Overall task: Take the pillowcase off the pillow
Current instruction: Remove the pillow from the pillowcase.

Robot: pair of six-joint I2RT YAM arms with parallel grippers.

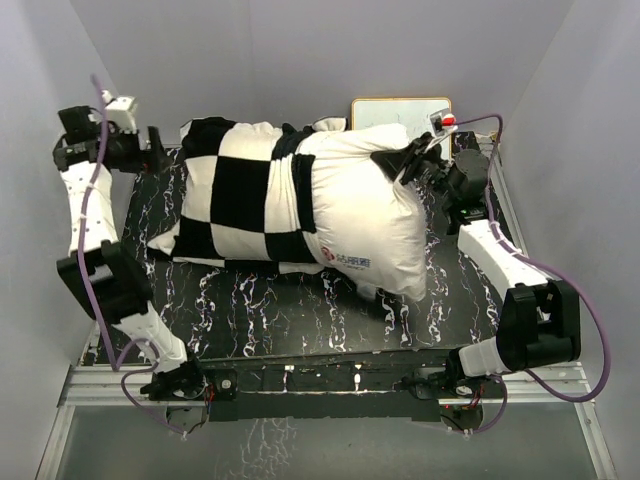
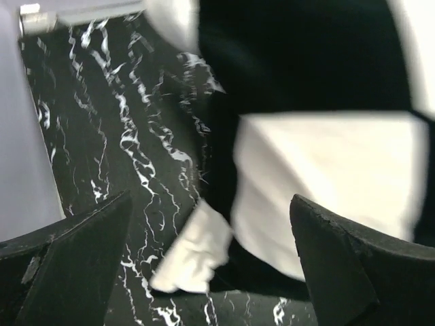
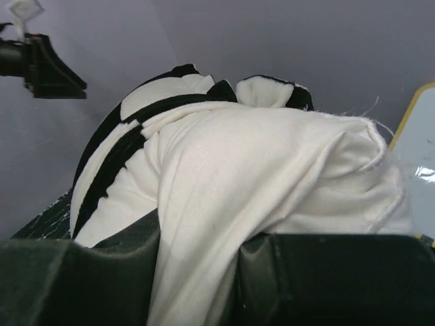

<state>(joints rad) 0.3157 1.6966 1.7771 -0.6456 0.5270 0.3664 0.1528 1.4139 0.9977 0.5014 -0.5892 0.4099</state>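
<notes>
My left gripper [image 1: 160, 152] gapes wide and empty at the table's [image 1: 300, 310] 10 o'clock, just beside the pillowcase [image 1: 240, 190]. The pillowcase sheathes the 9 o'clock half of the pillow [image 1: 370, 215]. My right gripper [image 1: 400, 163] pinches the pillow's bare corner at 2 o'clock.

Left arm is reaching up the left side, elbow bent, wrist pointing inward. Left gripper [image 1: 152, 150] is hanging with jaws spread wide, gripping nothing. Right arm is stretching forward on the right side, right gripper [image 1: 408, 160] pointing left, jaws pinching a fold of the pillow [image 1: 365, 215].
</notes>
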